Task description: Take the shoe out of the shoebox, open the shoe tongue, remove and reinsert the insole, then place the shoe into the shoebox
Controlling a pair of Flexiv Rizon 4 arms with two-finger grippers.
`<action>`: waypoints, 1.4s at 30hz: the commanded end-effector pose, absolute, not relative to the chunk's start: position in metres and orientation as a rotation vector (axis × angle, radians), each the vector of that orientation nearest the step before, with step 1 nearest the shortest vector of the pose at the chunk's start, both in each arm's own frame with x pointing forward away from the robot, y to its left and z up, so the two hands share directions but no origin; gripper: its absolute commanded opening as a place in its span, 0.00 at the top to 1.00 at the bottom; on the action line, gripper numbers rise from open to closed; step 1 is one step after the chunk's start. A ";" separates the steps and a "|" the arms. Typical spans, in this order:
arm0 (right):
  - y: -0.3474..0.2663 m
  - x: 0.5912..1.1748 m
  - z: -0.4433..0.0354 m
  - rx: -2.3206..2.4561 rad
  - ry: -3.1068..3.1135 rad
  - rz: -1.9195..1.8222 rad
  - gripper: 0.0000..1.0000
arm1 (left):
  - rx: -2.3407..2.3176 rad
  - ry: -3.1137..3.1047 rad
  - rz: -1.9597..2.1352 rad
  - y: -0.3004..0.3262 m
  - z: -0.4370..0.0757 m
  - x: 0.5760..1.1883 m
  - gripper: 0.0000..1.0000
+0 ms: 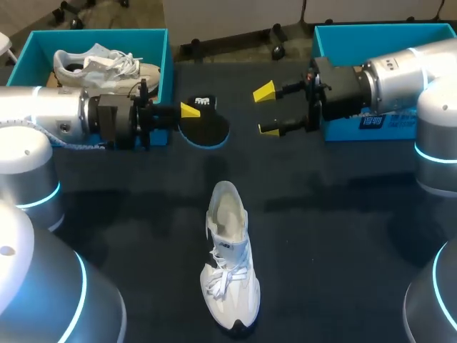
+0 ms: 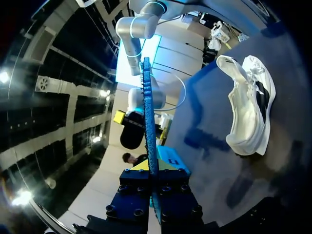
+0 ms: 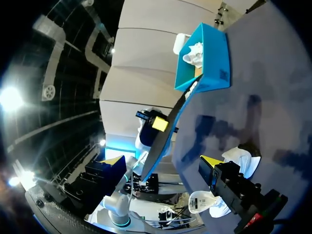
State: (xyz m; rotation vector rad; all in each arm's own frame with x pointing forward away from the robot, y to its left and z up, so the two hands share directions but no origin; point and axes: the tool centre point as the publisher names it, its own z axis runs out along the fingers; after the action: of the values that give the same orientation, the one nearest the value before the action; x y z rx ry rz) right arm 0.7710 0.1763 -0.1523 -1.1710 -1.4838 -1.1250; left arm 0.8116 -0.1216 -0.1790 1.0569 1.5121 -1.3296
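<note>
- White lace-up sneaker (image 1: 230, 264) is lying on the dark counter (image 1: 343, 214), nearest the robot and about mid-width. It is sitting upright on its sole with the toe toward the robot, the heel opening facing away and the laces loose. It is out of both boxes and well apart from both arms.
- Beyond it, the left end effector (image 1: 187, 114) is coming in from the left, clamping a black foam insole with a blue edge (image 1: 207, 128). In the left wrist view the insole is showing edge-on, pinched between the fingers and sticking out ahead of them.
- Cannot tell whether the insole is touching the counter.
- Right end effector (image 1: 265, 111) is facing the insole from the right with its yellow tips spread wide, gripping nothing and standing near the insole but apart from it.
- Farther back on the left, a teal cardboard shoebox (image 1: 164, 64) is holding a second white sneaker (image 1: 100, 64).
- Farther back on the right, another teal box (image 1: 378, 30) is sitting behind the right arm.
</note>
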 end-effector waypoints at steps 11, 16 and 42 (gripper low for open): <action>0.197 0.773 -0.166 -1.159 -1.468 -1.116 0.00 | 1.064 1.443 -1.281 -0.129 -0.174 0.810 1.00; 0.197 0.773 -0.166 -1.159 -1.468 -1.116 0.00 | 1.064 1.443 -1.281 -0.129 -0.174 0.810 1.00; 0.197 0.774 -0.167 -1.163 -1.470 -1.119 0.00 | 1.284 1.194 -1.119 -0.131 -0.168 0.832 1.00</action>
State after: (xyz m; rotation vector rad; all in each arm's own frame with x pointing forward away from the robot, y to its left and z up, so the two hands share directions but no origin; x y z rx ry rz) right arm 0.7729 0.1952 -0.1651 -1.1607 -1.4684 -1.1168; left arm 0.8228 -0.1317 -0.1639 1.2589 1.2217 -1.1249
